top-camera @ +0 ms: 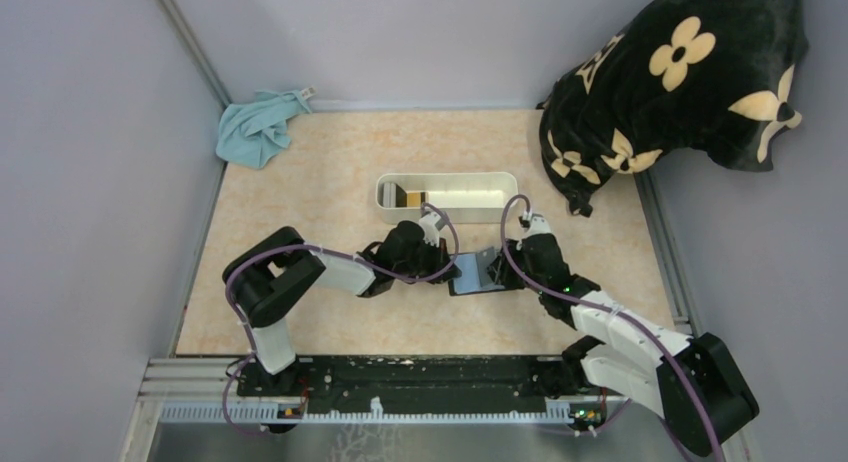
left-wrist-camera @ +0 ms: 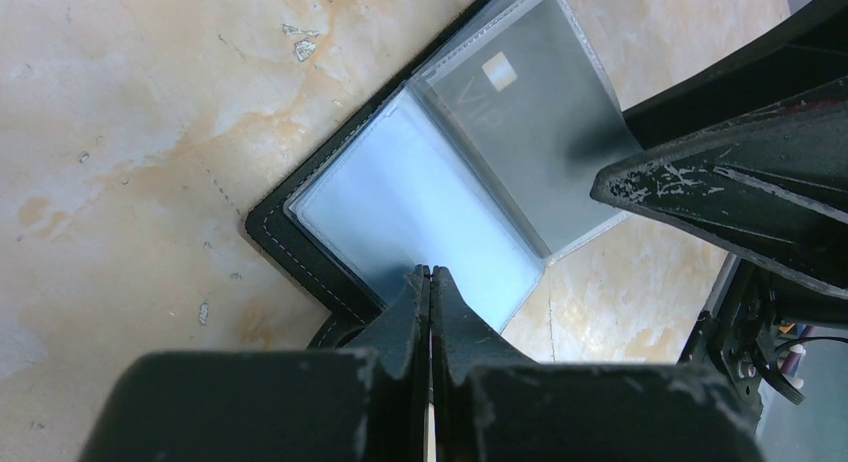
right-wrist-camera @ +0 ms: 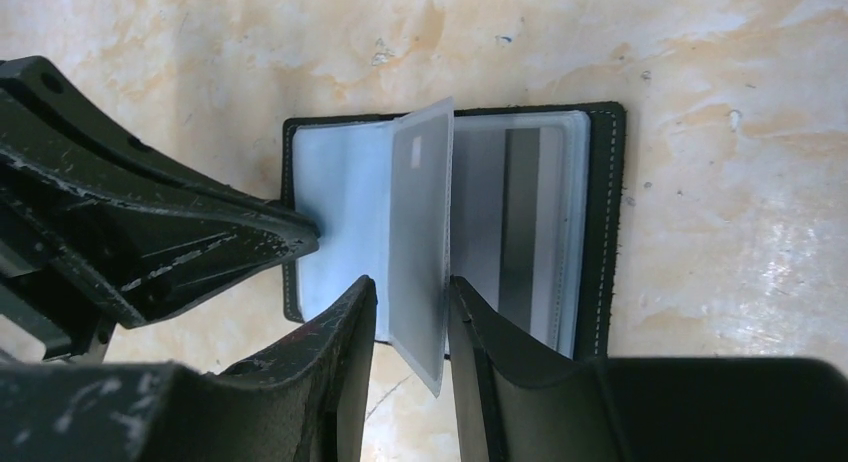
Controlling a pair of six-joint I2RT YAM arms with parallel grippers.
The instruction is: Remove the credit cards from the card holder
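The card holder (top-camera: pixel 478 275) lies open on the table between both grippers; its black stitched edge shows in the left wrist view (left-wrist-camera: pixel 300 252) and in the right wrist view (right-wrist-camera: pixel 600 222). My left gripper (left-wrist-camera: pixel 430 274) is shut, and its tips press on the pale blue left page (left-wrist-camera: pixel 420 212). My right gripper (right-wrist-camera: pixel 412 294) is open. Its fingers stand on either side of a grey credit card in a clear sleeve (right-wrist-camera: pixel 420 222) that stands up from the middle fold, close against the right finger. A second credit card with a dark stripe (right-wrist-camera: pixel 515 222) lies in the right-hand slot.
A white oblong tray (top-camera: pixel 500 187) stands just behind the grippers with something small inside. A blue cloth (top-camera: pixel 258 127) lies at the back left. A black cushion with cream flowers (top-camera: pixel 680 82) fills the back right. Grey walls enclose the table.
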